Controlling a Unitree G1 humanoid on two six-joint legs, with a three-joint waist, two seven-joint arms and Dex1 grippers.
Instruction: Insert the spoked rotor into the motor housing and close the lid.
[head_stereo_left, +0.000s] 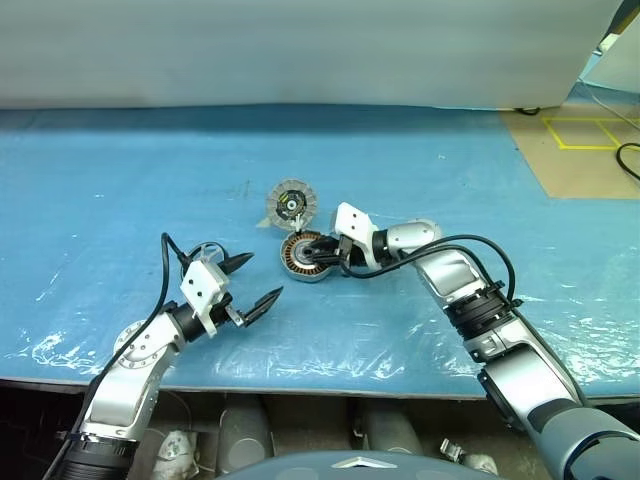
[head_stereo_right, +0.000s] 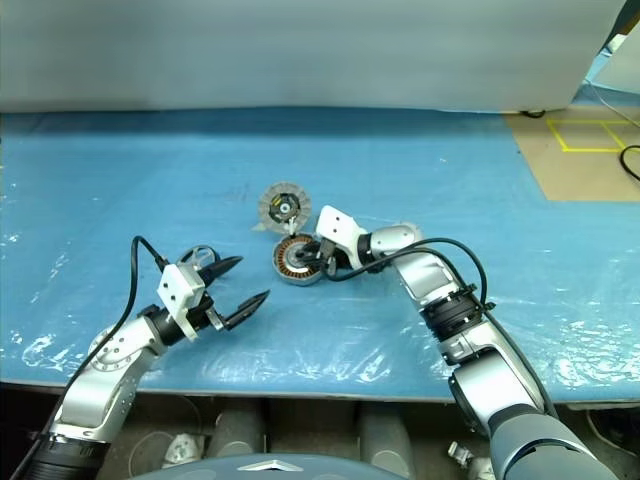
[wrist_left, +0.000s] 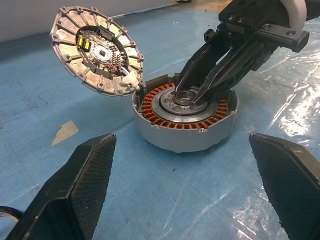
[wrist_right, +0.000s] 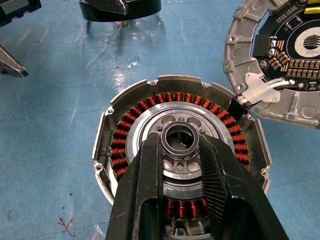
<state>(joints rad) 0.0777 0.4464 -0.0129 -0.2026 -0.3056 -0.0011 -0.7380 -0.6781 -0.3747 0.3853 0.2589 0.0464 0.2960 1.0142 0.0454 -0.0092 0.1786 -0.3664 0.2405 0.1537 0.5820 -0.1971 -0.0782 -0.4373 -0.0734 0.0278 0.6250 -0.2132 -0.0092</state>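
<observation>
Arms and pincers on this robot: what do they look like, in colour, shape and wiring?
Both arms are silver-grey metal segments joined by black collars. The right arm carries a looping black cable; another black cable arcs over the left arm. Each wrist ends in a white block. The left pincer has two black, pointed, textured fingers; the right pincer has the same black tapering fingers, ribbed inside.

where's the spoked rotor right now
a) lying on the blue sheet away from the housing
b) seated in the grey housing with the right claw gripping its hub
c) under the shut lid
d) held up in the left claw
a: the spoked rotor lies on the blue sheet away from the motor housing, with the right claw pinched on the housing's silver hub.
</observation>
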